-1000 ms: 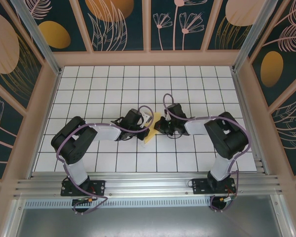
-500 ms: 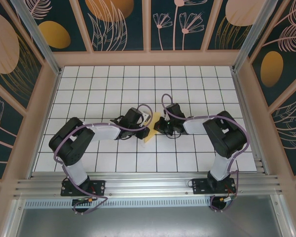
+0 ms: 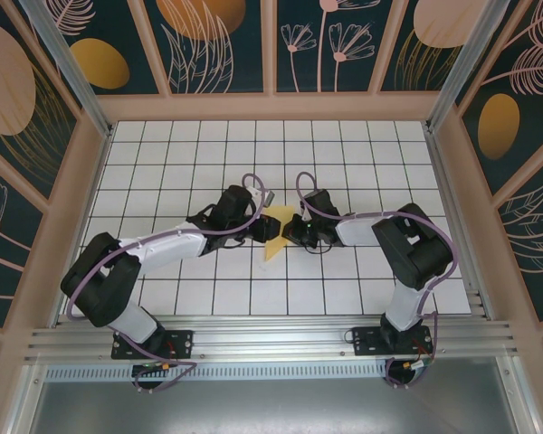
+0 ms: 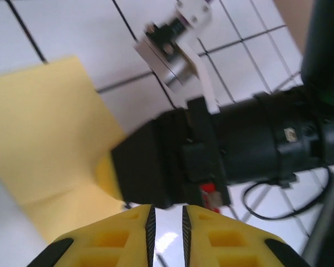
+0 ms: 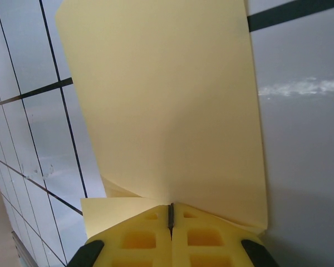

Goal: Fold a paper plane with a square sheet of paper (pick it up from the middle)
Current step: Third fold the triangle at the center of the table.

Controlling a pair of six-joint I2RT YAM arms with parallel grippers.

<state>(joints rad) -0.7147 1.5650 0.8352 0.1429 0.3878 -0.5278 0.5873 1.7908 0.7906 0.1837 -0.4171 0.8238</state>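
Paper (image 3: 272, 248), yellow and part-folded, lies mid-table (image 3: 344, 163) between the two arms, long axis running far-to-near with its narrow end toward the near edge, and the right claw (image 5: 170, 214) is clamped tight on its fold while the left claw (image 4: 166, 216) hangs just beside it, jaws a narrow slit apart.

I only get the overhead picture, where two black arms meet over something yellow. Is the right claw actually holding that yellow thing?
Observer: Yes. In the right wrist view the right claw is shut on the yellow paper, which is pinched in the seam where the claw's two halves meet.
Visitor: And the left one, is it gripping too?
Observer: It does not look so. In the left wrist view the left claw has a narrow gap between its fingers with nothing in it. The paper lies off to one side.
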